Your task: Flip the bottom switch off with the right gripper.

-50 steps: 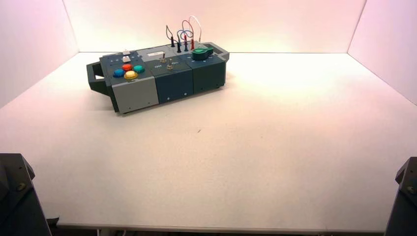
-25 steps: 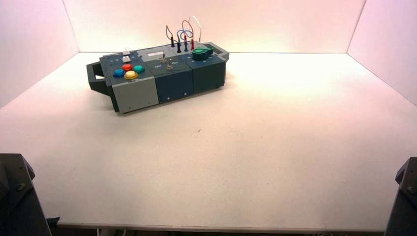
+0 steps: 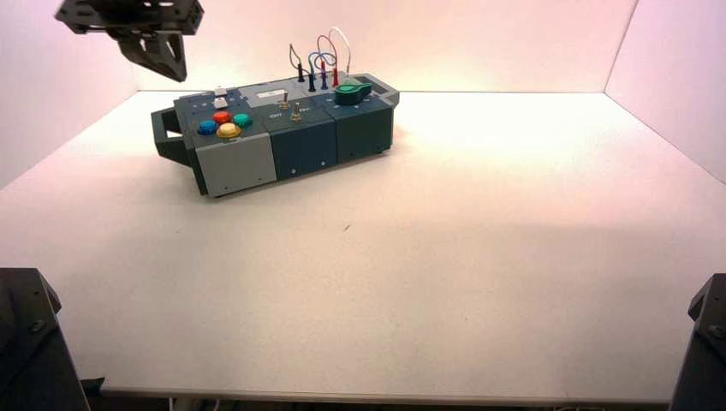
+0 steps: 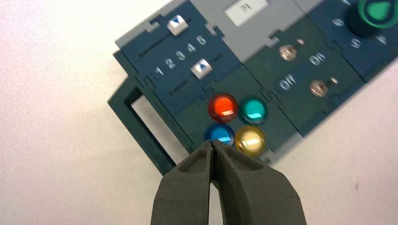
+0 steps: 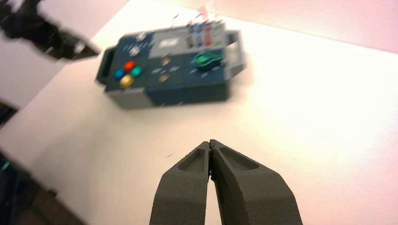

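Observation:
The box (image 3: 231,167) stands at the table's back left. Its bottom switch (image 3: 296,115) is the nearer of two small silvery toggles in the middle section; the left wrist view shows it (image 4: 318,87) beside white Off and On lettering. My right gripper (image 5: 210,143) is shut on nothing and hangs over bare table, far in front of the box; the switch (image 5: 163,77) is small and blurred from there. My left gripper (image 3: 177,75) hovers low over the box's left end, shut and empty (image 4: 212,143), with the blue button (image 4: 219,133) just beyond its tips.
Red (image 3: 221,117), green (image 3: 242,120), blue (image 3: 207,128) and yellow (image 3: 228,130) buttons sit left of the switches. A green knob (image 3: 350,92) is on the right, with looped wires (image 3: 323,60) behind it. Two white sliders (image 4: 201,68) lie by the handle (image 3: 163,135).
My left gripper has come into the high view at the top left, above the box's left end. The box has not moved.

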Controlling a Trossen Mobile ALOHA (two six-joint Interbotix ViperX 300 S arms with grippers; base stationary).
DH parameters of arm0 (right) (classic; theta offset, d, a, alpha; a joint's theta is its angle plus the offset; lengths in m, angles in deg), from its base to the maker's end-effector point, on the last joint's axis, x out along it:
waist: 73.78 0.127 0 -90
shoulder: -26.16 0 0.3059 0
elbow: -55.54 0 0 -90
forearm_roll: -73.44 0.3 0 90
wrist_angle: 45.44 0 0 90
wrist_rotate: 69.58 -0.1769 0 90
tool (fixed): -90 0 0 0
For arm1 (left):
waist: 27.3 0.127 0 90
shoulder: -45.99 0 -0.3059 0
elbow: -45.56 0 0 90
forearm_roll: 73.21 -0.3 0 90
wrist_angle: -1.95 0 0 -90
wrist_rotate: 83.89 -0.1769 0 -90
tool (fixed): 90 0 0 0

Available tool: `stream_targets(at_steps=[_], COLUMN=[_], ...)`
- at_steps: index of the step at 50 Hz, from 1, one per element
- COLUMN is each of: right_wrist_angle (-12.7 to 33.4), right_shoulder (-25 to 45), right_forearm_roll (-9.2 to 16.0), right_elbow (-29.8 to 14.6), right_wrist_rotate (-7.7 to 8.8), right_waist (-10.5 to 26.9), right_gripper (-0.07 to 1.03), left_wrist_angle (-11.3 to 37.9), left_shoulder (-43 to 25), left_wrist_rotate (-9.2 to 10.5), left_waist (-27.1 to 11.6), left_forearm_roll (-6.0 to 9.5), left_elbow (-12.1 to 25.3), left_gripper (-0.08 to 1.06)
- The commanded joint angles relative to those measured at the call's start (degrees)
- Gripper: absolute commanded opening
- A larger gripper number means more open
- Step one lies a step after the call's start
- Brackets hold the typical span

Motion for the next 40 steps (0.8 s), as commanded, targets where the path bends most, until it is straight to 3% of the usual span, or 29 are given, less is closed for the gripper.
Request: stream_targets(at_steps=[1, 18, 40], right_wrist_angle=[-0.3, -0.3, -1.1], right_shoulder=[6.7, 17.3, 39.0], right_forearm_roll=[0.4, 0.6, 0.1], right_elbow=[-5.1, -12.7, -25.1], right_wrist_rotate=[0.0, -0.09, 0.26], right_waist=[2.3, 4.7, 5.7], right_gripper=[-0.02, -0.02, -0.02], left_wrist_angle=[-1.2, -1.5, -1.2], left_shoulder=[-3.3, -16.3, -20.8], left_wrist_rotate=[-0.44, -0.79, -1.32], left_waist=[0.6, 3.7, 5.4], left_forearm_roll=[0.09, 0.09, 0.09], left_elbow=[3.3, 7.7, 10.4], left_gripper=[-0.03, -0.03, -0.03])
